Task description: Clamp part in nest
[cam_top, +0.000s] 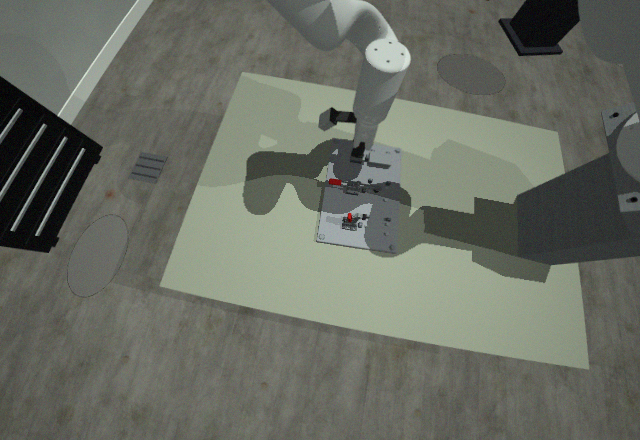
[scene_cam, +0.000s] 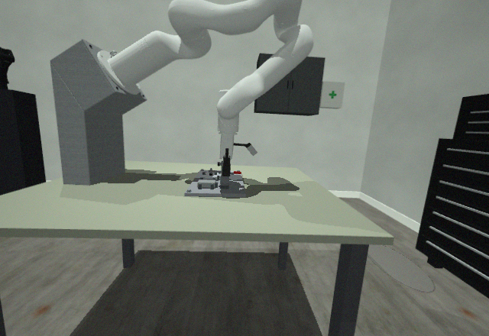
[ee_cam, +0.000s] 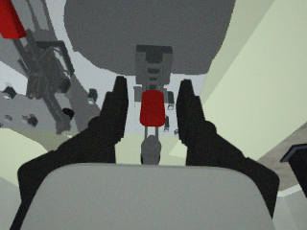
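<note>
Grey room with plain walls. A pale green table (scene_cam: 157, 214) with a matte top stands on dark square legs, crossed by hard-edged shadows.

Top view, left to right:
- A black tool chest (cam_top: 31, 187) with silver pulls stands on the floor.
- A flat grey metal fixture (cam_top: 330, 231) sits mid-table, studded with small dark blocks and screws.
- Two red clamp handles show on it, one lying at the left edge (cam_top: 334, 181) and one standing nearer the front (cam_top: 350, 216).
- My pincer (cam_top: 357, 153) hangs over the far end.

Wrist view, left to right:
- Another red grip (ee_cam: 10, 19) sits in the top corner.
- A dark linkage of bars and pins (ee_cam: 45, 77) lies on the light plate.
- My left finger (ee_cam: 117, 103) is black and blunt-tipped.
- The third handle (ee_cam: 153, 107) is a rounded red sleeve on a grey stem, standing in front of its stepped grey base.
- My right finger (ee_cam: 188, 105) comes next, and green table lies beyond it.

My pincer (ee_cam: 153, 83) is about half wide. It straddles that handle with a gap on each side and grips nothing.

Exterior view: a low grey block (scene_cam: 207, 185) lies on the fixture left of my fingers. I cannot tell whether it is the part, or which nest it sits in.
</note>
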`<state>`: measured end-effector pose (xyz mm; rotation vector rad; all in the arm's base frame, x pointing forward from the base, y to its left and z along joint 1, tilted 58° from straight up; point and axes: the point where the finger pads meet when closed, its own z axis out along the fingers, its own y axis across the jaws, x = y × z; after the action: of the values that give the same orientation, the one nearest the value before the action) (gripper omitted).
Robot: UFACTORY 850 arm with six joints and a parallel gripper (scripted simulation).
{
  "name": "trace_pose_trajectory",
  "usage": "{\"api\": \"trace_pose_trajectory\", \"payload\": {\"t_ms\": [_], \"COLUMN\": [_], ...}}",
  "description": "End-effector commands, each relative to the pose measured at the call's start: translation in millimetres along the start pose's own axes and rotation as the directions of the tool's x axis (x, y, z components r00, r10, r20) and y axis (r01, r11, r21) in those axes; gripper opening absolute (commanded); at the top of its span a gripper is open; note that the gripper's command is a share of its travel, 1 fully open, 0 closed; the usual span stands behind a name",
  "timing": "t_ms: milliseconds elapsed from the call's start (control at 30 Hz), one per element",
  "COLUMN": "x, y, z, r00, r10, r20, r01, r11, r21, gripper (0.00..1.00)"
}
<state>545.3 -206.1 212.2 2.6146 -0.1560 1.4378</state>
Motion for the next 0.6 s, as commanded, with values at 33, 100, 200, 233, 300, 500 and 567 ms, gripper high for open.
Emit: {"api": "trace_pose_trajectory", "payload": {"t_ms": [33, 100, 200, 233, 300, 500, 567], "x": [0.0, 0.0, 0.0, 0.0, 0.0, 0.0, 0.0], "y": [0.1, 0.1, 0.1, 0.1, 0.1, 0.1, 0.1], "z": [-0.2, -0.2, -0.2, -0.2, -0.2, -0.2, -0.2], "r00": [1.000, 1.000, 1.000, 1.000, 1.000, 1.000, 1.000], "r10": [0.000, 0.000, 0.000, 0.000, 0.000, 0.000, 0.000], "r20": [0.000, 0.000, 0.000, 0.000, 0.000, 0.000, 0.000], "r01": [0.000, 0.000, 0.000, 0.000, 0.000, 0.000, 0.000], "r11": [1.000, 1.000, 1.000, 1.000, 1.000, 1.000, 1.000], "r21": [0.000, 0.000, 0.000, 0.000, 0.000, 0.000, 0.000], "gripper": [0.00, 0.00, 0.00, 0.00, 0.00, 0.00, 0.00]}}
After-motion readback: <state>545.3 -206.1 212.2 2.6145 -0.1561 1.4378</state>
